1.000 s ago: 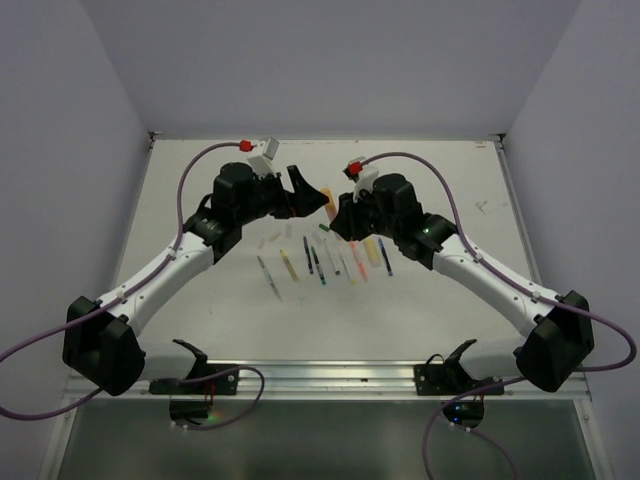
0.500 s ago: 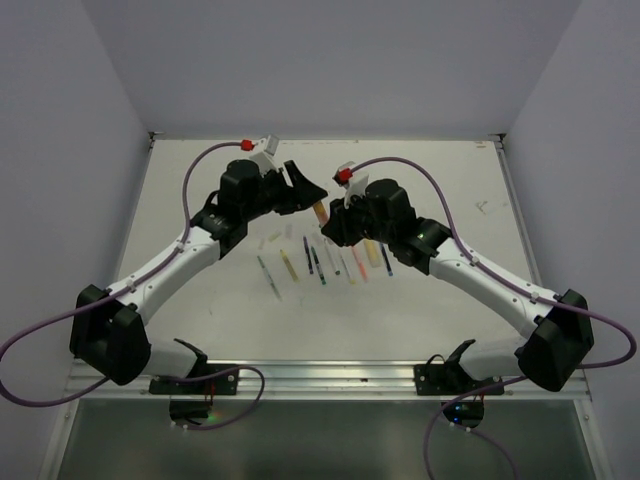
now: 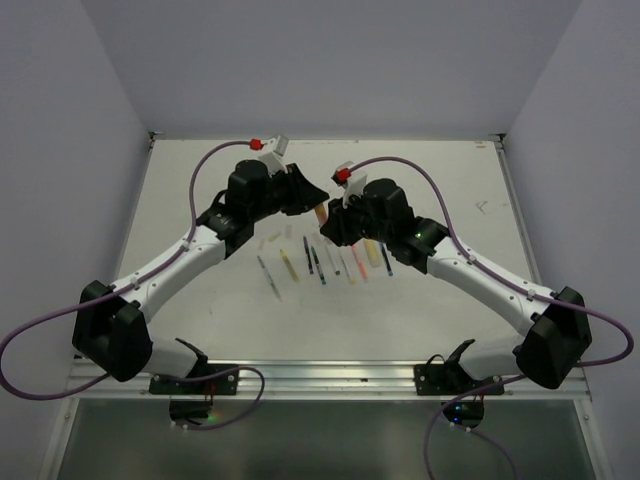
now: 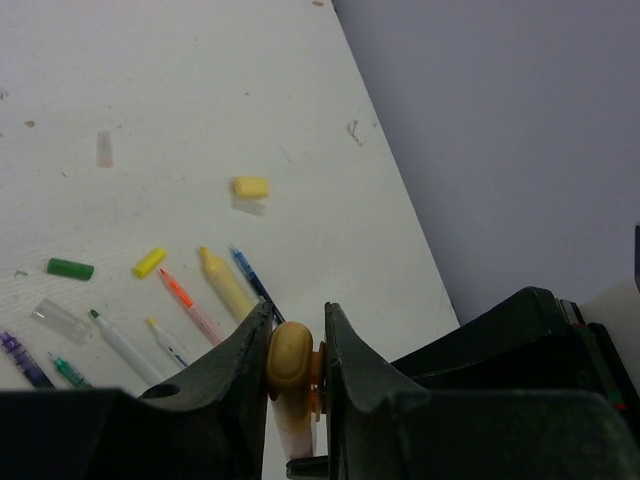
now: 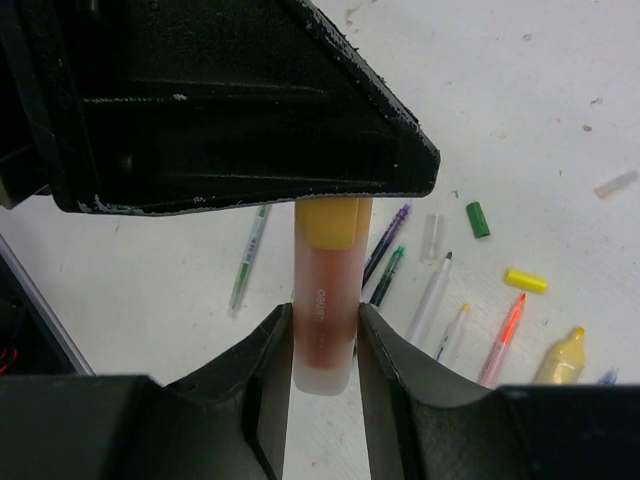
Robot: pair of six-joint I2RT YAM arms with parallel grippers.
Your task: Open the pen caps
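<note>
The left tool (image 4: 296, 335) is clamped on the yellow-orange cap (image 4: 291, 362) end of an orange highlighter (image 5: 325, 270) held up above the worktop (image 3: 220, 300). The right tool (image 5: 325, 315) is clamped on its barrel. Other pens (image 3: 320, 262) and loose caps (image 4: 150, 262) lie in a row beneath.

Left fingers (image 5: 250, 100) hide the highlighter's (image 5: 325, 300) far end.

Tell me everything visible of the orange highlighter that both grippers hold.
The orange highlighter is a fat stick of frosted plastic, brownish orange inside, with faint print. Its yellow-orange cap, rounded at the end, looks seated on it. It is lifted off the table, above the other pens. The jaws of the right gripper clamp the barrel, those of the left gripper the cap. Nothing else touches it.
</note>
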